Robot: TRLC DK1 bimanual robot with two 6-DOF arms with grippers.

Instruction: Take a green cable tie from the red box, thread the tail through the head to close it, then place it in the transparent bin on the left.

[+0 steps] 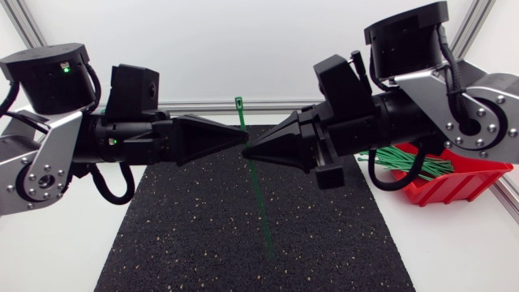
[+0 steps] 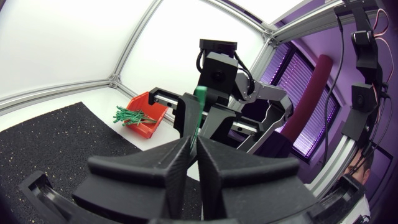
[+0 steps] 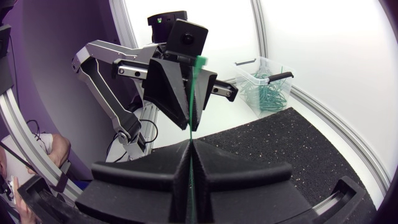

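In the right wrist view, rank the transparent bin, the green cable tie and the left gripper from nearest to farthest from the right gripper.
From the right gripper:
1. green cable tie, pinched between its fingers.
2. left gripper, just ahead, gripping the same tie.
3. transparent bin, farthest, off to the side beyond the mat.

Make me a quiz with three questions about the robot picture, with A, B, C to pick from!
1. Where is the red box?
A. by the right arm
B. in the middle of the mat
C. by the left arm

2. What colour is the tie?
A. blue
B. green
C. yellow

3. How is the tie now?
A. closed in a loop
B. cut in two
C. straight, not threaded

Answers: 1 A, the right arm partly covers it. 2 B, it looks green in every view. 3 C, its head and tail are at opposite ends.
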